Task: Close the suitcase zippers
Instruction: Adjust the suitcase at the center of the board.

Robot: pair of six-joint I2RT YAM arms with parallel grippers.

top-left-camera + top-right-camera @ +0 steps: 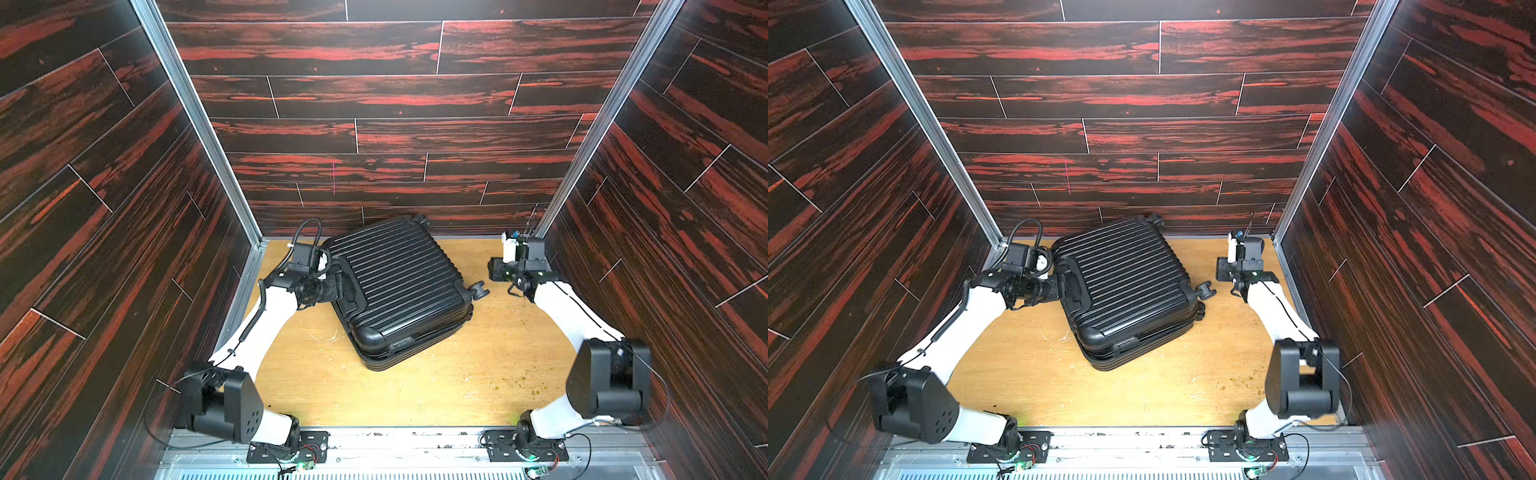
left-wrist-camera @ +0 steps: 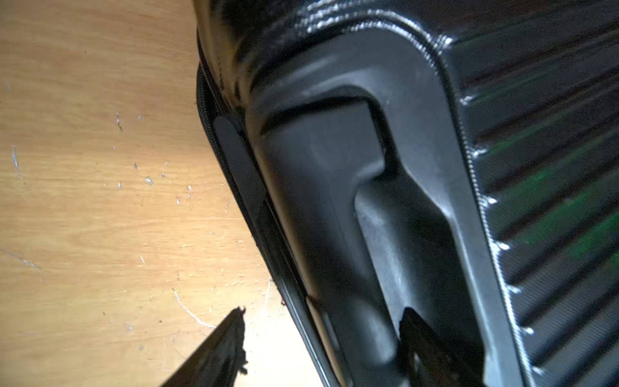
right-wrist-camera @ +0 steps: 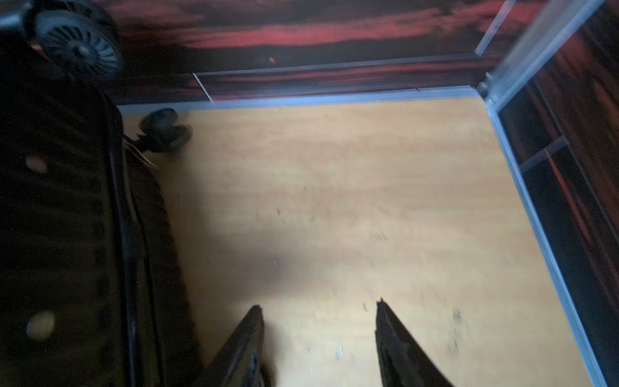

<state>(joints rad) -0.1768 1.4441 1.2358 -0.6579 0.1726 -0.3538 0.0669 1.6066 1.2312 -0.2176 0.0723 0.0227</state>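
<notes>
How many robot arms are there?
2. The left arm reaches the handle end of the suitcase; the right arm sits beside its wheeled end, not touching. None seems hidden.

A: Arms, quick?
B: Left arm (image 1: 274, 320) and right arm (image 1: 569, 309), same build: white link covers, black joints.
A: Housings?
B: Rounded black housing (image 1: 243, 409) on the left arm, with a cluster of small holes in its side. Boxy black housing (image 1: 606, 382) on the right.
A: Cables?
B: Black cable (image 1: 251, 320) along the left white link, and a black loop (image 1: 309, 228) over the wrist block. Thin black cable (image 1: 590, 309) along the right link.
A: Bases?
B: Flat black base plates (image 1: 286, 449), red and black wires (image 1: 311, 455), a green-lit board (image 1: 305, 466).
A: Tips?
B: Right gripper (image 3: 318, 335): dark tapered fingers (image 3: 398, 348), ragged ends.
</notes>
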